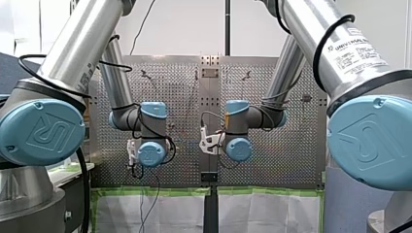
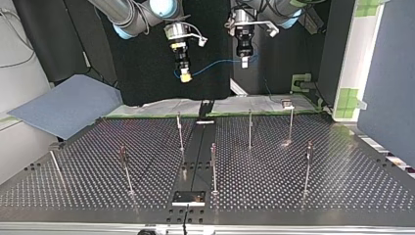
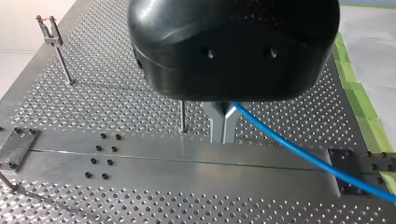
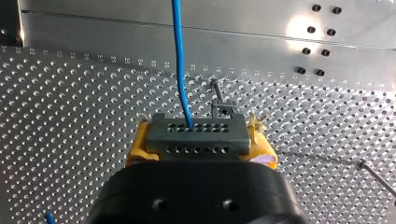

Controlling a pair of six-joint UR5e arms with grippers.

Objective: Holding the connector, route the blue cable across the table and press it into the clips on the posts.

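Top view sets it up: both arms hang high over the far edge of the silver perforated table, and the thin blue cable is strung in the air between them, touching no post. My right gripper, at this view's left, has its yellow pads clamped on the dark grey connector block. The right wrist view shows a pad at each end of the block and the cable rising straight out of its row of holes. My left gripper, at the top view's right, has its metal fingers pressed together. In the left wrist view the cable runs out from just behind them and off to the side, so I read that as a pinch on the cable itself. Below, the slim metal posts stand well apart across the table, each with a small clip at its head, and none holds anything, so by my judgement the routing is yet to begin. Now the dangers. Smooth metal on a thin round cable could let it slide, and the span would sag and catch a post top. Pull too taut and the strain lands on the connector, twisting it in the pads. Those clips are small targets, and a press that lands off-centre would likely bend a thin post rather than seat the cable.
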